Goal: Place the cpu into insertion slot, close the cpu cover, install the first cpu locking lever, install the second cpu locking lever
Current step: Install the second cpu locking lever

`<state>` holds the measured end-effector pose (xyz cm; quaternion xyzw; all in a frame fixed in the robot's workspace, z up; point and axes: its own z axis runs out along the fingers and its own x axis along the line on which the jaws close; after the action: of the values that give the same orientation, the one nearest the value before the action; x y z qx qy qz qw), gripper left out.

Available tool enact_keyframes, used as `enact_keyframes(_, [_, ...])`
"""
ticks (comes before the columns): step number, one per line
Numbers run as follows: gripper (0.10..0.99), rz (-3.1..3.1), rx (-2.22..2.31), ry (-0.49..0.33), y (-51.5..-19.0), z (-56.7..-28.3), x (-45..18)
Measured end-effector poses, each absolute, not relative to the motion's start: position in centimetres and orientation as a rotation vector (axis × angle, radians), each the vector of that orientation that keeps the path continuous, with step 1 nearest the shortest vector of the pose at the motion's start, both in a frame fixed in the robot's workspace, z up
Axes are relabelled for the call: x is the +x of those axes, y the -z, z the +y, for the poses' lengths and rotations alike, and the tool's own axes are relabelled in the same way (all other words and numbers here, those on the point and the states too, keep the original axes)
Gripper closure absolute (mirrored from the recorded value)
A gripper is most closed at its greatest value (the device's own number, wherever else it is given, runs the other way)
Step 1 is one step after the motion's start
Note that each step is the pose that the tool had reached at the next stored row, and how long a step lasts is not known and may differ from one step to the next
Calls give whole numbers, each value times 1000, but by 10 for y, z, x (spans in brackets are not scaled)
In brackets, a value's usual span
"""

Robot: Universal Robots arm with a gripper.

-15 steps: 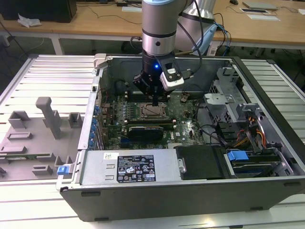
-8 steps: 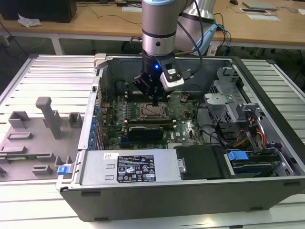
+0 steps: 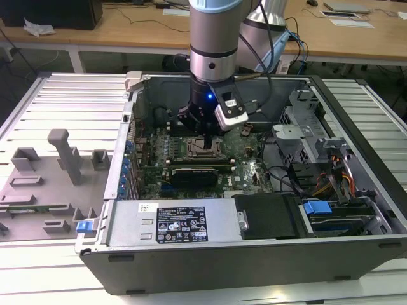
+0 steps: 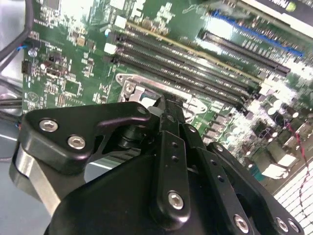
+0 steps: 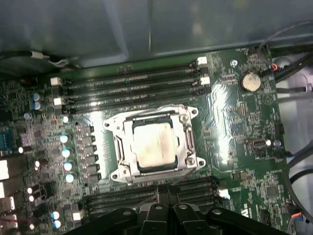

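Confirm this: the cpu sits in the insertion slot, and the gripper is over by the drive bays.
Half right. The cpu does sit in the insertion slot, but the exterior view shows the gripper low over the socket, not by the drive bays.

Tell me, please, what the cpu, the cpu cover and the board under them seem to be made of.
Cpu: a pale, matte metal-looking top, dull silver with a soft sheen. Cpu cover: probably bare, polished metal; it is silvery and throws bright glints along its frame. Board: likely lacquered circuit-board laminate, glossy green with fine printed lines and small soldered parts.
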<state>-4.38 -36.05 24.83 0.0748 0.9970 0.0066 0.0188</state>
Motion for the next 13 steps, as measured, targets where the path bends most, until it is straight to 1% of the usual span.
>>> enact_keyframes(13, [980,3095,233,-25,-242,-363,-53])
